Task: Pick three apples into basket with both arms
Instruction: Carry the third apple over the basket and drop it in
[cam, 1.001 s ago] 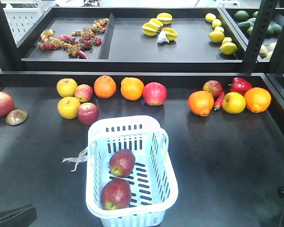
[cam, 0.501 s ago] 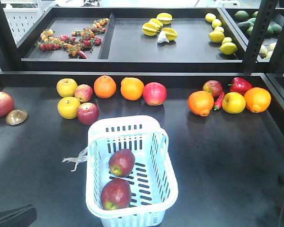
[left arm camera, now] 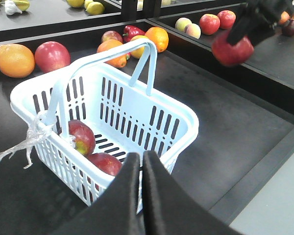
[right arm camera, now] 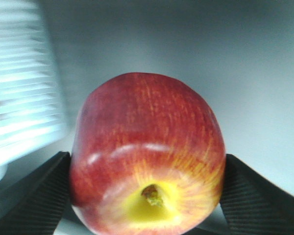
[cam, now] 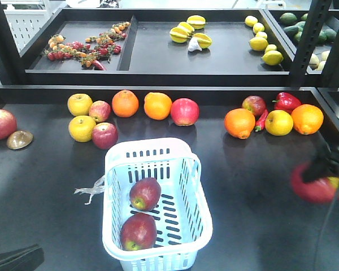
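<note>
The pale blue basket (cam: 112, 169) stands at the front middle of the black shelf. Two dark red apples (cam: 146, 193) (cam: 138, 231) lie inside it. A third apple (cam: 313, 189), blurred, hangs above the shelf at the right edge, with my right gripper (cam: 319, 178) shut on it. The right wrist view shows this apple (right arm camera: 147, 147) stem end towards the camera, pinched between both fingers (right arm camera: 34, 196). My left gripper (left arm camera: 141, 159) is shut and empty, to the left of the basket's (left arm camera: 183, 122) near end. The held apple (left arm camera: 232, 48) shows at the upper right of the left wrist view.
Behind the basket runs a row of yellow apples (cam: 82, 128), oranges (cam: 125, 103), red apples (cam: 185, 111) and a red pepper (cam: 286, 101). A clear plastic strip (cam: 90, 192) trails left from the basket. Black shelf posts (cam: 309, 39) rise at the right.
The right gripper, holding an apple, has risen into the front view from the lower right edge and moved left. The basket and its two apples stay put.
</note>
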Available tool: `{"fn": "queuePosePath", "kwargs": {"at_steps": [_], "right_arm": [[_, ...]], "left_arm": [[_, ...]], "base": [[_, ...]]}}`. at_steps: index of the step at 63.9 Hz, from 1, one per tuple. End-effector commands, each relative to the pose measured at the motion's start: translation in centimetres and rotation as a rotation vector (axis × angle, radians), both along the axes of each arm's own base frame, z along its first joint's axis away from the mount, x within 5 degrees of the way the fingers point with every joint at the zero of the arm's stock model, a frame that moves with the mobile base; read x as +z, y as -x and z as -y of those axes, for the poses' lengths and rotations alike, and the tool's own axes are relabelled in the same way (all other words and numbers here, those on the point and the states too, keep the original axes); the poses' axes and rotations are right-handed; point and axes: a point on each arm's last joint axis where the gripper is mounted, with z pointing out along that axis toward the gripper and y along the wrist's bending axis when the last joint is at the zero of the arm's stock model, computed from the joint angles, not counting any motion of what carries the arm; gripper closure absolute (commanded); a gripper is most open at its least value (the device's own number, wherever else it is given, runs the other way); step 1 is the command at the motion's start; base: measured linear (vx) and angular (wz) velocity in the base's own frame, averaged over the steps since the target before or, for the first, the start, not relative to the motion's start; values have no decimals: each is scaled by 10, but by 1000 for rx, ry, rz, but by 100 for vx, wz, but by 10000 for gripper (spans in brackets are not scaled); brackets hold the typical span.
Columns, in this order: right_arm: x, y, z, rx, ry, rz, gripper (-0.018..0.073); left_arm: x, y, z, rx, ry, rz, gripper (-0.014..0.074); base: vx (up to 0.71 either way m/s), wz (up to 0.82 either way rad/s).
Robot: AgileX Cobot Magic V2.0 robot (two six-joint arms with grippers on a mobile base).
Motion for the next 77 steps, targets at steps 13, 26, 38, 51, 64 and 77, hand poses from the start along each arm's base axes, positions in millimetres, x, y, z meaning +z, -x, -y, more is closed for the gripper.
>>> {"fn": "queuePosePath", "kwargs": {"at_steps": [13, 26, 38, 51, 64, 77], "right_arm": [[53, 16, -95, 290, -97, 181, 472], [52, 19, -155, 420, -95, 259, 472], [37, 18, -199, 482, -81, 299, 466], [6, 11, -227, 512, -76, 251, 336], [-5, 7, -231, 501, -99, 218, -19], [-3, 6, -232, 496, -102, 227, -168]], "left_arm": [[11, -3, -1, 32, 45, 27, 603], [11, -3, -1, 32, 45, 27, 603], [11, -3, -1, 32, 45, 27, 603], [11, -3, -1, 32, 45, 27, 603], [11, -3, -1, 32, 45, 27, 603], [11, -3, -1, 32, 45, 27, 603]], "base": [[0, 0], [0, 0], [0, 0], [0, 0], [0, 0], [0, 0]]}}
